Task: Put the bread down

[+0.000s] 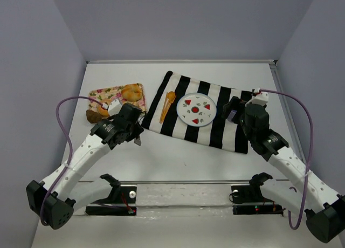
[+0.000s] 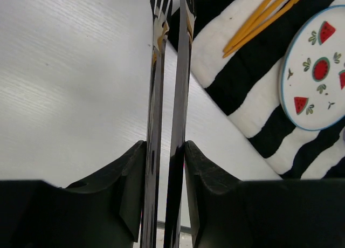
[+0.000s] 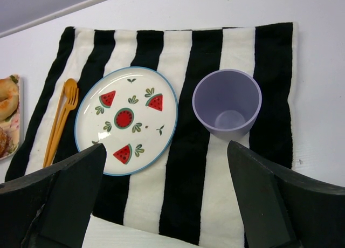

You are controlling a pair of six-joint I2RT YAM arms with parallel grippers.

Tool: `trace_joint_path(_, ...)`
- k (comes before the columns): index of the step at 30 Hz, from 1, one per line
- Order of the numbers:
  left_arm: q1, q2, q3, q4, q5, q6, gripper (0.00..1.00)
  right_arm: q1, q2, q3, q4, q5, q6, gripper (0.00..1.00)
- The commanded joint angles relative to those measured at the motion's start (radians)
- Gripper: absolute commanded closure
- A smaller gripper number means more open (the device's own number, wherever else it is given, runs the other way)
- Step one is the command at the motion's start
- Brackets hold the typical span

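Showing whole overhead only: bread (image 1: 131, 91)

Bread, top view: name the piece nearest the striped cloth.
The golden piece at the right end of the tray, beside the striped cloth; the darker brown piece lies at its near-left corner.

Legible text, labels, brands, numbers, signs: none. We find no lettering that can be read in any of the three views. The plate (image 3: 126, 120) carries only painted watermelon slices and small leaves. The striped cloth (image 3: 151, 48) carries only black and white bands.
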State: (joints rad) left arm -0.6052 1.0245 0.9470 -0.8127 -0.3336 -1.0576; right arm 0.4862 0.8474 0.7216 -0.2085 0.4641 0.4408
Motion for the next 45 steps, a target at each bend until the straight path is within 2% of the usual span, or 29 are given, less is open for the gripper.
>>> trace_joint_path(1,-0.001,-0.052,0.068,0.026,-0.056,0.093,0.6,0.009,-0.028,-0.008,0.05,0.024,-0.01,0.0)
trace_joint_path(8,0.001,-0.009,0.15,0.03,-0.082,0.2,0.52,0.009,-0.031,-0.01,0.049,0.027,-0.01,0.0)
trace_joint_path(12,0.016,0.101,0.203,0.02,-0.042,0.327,0.44,0.009,-0.031,-0.01,0.049,0.041,-0.013,0.0)
trace_joint_path(17,0.022,0.267,0.332,-0.104,-0.13,0.441,0.44,0.009,-0.034,-0.01,0.05,0.051,-0.017,0.0)
trace_joint_path(23,0.024,0.391,0.377,-0.203,-0.245,0.488,0.45,0.009,-0.036,-0.013,0.05,0.067,-0.019,0.0)
trace_joint_path(32,0.025,0.41,0.357,-0.109,-0.209,0.659,0.46,0.009,-0.018,-0.01,0.05,0.064,-0.016,0.0)
trace_joint_path(38,0.027,0.402,0.334,-0.079,-0.179,0.688,0.46,0.009,-0.01,-0.008,0.05,0.062,-0.019,0.0)
trace_joint_path(45,0.035,0.463,0.331,-0.042,-0.156,0.722,0.47,0.009,-0.018,-0.011,0.05,0.068,-0.019,0.0)
